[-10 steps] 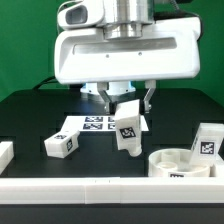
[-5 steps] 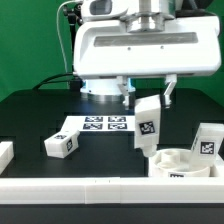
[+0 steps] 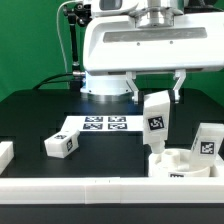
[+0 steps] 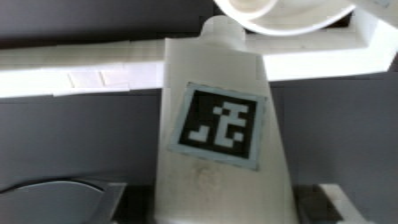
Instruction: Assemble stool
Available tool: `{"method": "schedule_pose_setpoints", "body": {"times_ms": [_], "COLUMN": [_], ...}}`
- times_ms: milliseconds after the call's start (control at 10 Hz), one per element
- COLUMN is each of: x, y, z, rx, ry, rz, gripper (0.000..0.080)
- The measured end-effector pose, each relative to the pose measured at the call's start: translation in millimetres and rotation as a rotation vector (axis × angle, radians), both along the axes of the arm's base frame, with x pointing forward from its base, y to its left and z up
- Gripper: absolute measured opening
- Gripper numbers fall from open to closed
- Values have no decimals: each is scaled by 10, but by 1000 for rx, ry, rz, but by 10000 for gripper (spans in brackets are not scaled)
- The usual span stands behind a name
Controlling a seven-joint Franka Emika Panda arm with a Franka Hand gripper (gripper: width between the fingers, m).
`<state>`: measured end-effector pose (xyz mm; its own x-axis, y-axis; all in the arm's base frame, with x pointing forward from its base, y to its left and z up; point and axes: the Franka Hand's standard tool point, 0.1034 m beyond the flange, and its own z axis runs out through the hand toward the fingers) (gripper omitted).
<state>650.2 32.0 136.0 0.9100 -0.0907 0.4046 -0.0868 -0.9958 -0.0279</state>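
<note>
White leg (image 3: 155, 122) clenched in the jaws hangs slightly tilted over the seat (image 3: 166, 168); a misaligned descent could jam it against the rim

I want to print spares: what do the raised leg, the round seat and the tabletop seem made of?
Raised leg: probably hard white plastic, smooth and matte; its tag looks like a printed sticker. Round seat: seemingly the same plastic, smooth thick rim. Tabletop: black and dull, no glare; material unclear.
</note>
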Motion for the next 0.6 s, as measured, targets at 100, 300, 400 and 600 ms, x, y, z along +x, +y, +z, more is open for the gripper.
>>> {"method": "schedule_pose_setpoints", "body": {"times_ms": [100, 300, 400, 600], "x": [48, -14, -52, -107], "y": [18, 179, 207, 277], "z": [36, -5, -37, -87], "rx": [-11, -55, -70, -86], "ry": [-62, -202, -194, -182], "rz": [8, 66, 95, 135], "gripper": [327, 327, 327, 327]}}
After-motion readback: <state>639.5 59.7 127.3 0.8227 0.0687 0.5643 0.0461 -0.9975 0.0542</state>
